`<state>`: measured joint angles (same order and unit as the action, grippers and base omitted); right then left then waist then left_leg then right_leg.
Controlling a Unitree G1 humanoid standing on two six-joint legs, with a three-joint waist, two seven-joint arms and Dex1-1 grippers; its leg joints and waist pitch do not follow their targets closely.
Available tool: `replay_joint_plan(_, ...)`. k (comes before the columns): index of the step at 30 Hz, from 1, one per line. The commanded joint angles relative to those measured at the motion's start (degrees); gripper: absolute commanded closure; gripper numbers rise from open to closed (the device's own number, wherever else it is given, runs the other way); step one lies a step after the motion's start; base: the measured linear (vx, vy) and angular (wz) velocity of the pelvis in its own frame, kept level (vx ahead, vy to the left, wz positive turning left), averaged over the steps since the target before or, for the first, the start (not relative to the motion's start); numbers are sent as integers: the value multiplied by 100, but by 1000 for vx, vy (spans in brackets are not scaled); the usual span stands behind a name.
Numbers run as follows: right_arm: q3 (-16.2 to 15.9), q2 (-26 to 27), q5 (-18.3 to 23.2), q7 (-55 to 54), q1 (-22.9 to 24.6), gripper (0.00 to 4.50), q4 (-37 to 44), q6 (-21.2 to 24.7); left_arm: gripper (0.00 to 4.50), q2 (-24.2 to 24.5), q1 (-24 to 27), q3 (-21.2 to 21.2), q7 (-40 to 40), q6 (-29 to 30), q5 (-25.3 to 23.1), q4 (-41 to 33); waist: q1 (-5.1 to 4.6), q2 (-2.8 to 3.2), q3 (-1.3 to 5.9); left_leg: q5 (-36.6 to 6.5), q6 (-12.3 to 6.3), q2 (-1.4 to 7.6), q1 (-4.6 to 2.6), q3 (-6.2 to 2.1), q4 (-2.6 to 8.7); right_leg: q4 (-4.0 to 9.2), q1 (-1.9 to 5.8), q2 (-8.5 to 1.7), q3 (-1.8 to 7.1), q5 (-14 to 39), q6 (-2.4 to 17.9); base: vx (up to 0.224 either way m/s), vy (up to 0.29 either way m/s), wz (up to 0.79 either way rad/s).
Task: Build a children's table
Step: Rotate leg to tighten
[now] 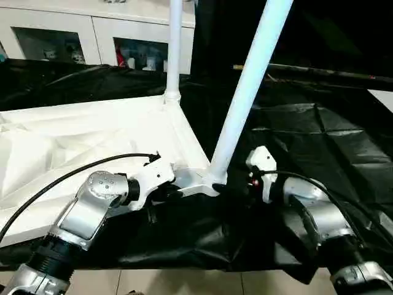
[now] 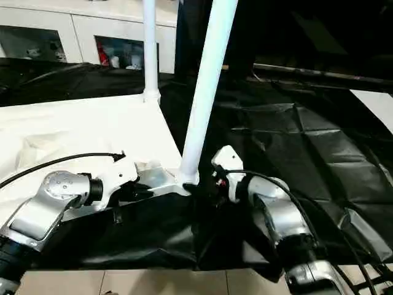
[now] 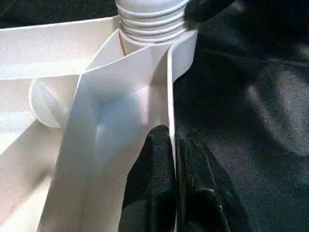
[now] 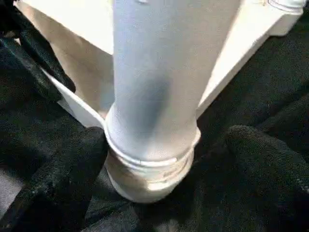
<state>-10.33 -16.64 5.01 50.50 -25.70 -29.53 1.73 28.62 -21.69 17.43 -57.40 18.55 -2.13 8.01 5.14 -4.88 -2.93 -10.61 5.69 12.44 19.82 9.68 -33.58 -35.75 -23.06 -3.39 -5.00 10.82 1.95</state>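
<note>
The left tool (image 3: 174, 179) is closed tight on the thin white edge of the children's table (image 1: 92, 135). One black finger (image 3: 152, 169) sits on the inside of the edge and the other sits on the outside. The right tool (image 4: 164, 169) is wide open, with its two black fingers (image 4: 72, 164) on each side of the bottom of the near leg (image 1: 249, 86). One finger touches the ring at the foot of that leg and the other is a little way off.

The children's table lies upside down on the desk (image 1: 319, 141), which has a black cover. The near leg stands in the corner hole closest to the robot and leans a bit. The far leg (image 1: 174, 49) stands up straight in the next corner, farther back. Behind the desk is a white cabinet (image 1: 55, 34) with glass doors.
</note>
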Motion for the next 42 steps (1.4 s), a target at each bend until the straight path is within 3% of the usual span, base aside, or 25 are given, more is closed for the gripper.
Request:
replay_joint_plan(1, 5, -8, -63, -139, -99, 13, -120, -23, 448, -69, -5, 109, -141, -233, 72, 161, 16, 38, 291, -1272, -63, 95, 2, -16, 400, 556, 251, -464, 328, 2175, 560, 0, 0, 0)
replay_joint_plan(10, 83, 272, 106, -10, -284, 13, -471, -198, 448, -17, -31, 119, -269, -321, 124, 338, 30, 48, 302, -1257, -35, 118, 9, -24, 413, 521, 257, -478, 334, 2014, 632, 0, 0, 0)
replay_joint_plan(11, 109, 306, 134, -6, -312, 29, -517, -236, 450, -22, -25, 102, -341, -263, 212, 346, 30, 23, 303, -1243, -38, 117, 8, -18, 410, 520, 260, -481, 335, 1984, 649, 0, 0, 0)
replay_joint_plan(19, 136, 335, 172, 106, -354, 84, -650, -305, 450, -73, -33, 11, -572, -43, 455, 403, 30, 30, 303, -1141, -64, 110, 17, -12, 408, 503, 269, -476, 342, 1914, 661, 0, 0, 0)
replay_joint_plan(31, 132, 403, 116, -12, -368, 174, -919, -429, 450, -85, -152, -36, -606, 35, 450, 630, 28, 42, 292, -1233, -40, 113, 6, -15, 418, 532, 254, -487, 340, 2121, 619, 0, 0, 0)
replay_joint_plan(34, 223, 521, -81, -737, -451, 176, -1247, -473, 450, -253, -254, -76, -241, 192, 337, 796, 14, 36, 280, -1342, 27, 100, -4, -18, 419, 558, 238, -489, 334, 2379, 578, 0, 0, 0)
replay_joint_plan(37, 493, 844, -173, -2010, -571, 177, -1684, -267, 450, -707, -525, -173, 567, 344, 127, 1226, -20, 28, 251, -1572, 117, 78, -56, -28, 421, 636, 193, -496, 317, 2986, 399, 0, 0, 0)
replay_joint_plan(38, 653, 1062, -151, -2694, -652, 177, -1883, -63, 450, -1012, -733, -247, 1081, 401, 22, 1554, -24, 30, 265, -1567, 130, 76, -49, -41, 424, 642, 214, -509, 318, 3041, 323, 0, 0, 0)
replay_joint_plan(41, 717, 1532, -239, -3837, -890, 177, -2286, 123, 450, -1639, -1221, -275, 1966, 332, -179, 2264, -23, 22, 276, -1732, 142, 45, -100, -46, 421, 650, 167, -485, 308, 3032, 224, 0, 0, 0)
replay_joint_plan(42, 717, 1532, -240, -3838, -890, 177, -2286, 123, 450, -1639, -1221, -275, 1967, 332, -179, 2265, -26, 21, 277, -1710, 131, 43, -96, -47, 422, 650, 160, -490, 312, 3020, 213, 0, 0, 0)
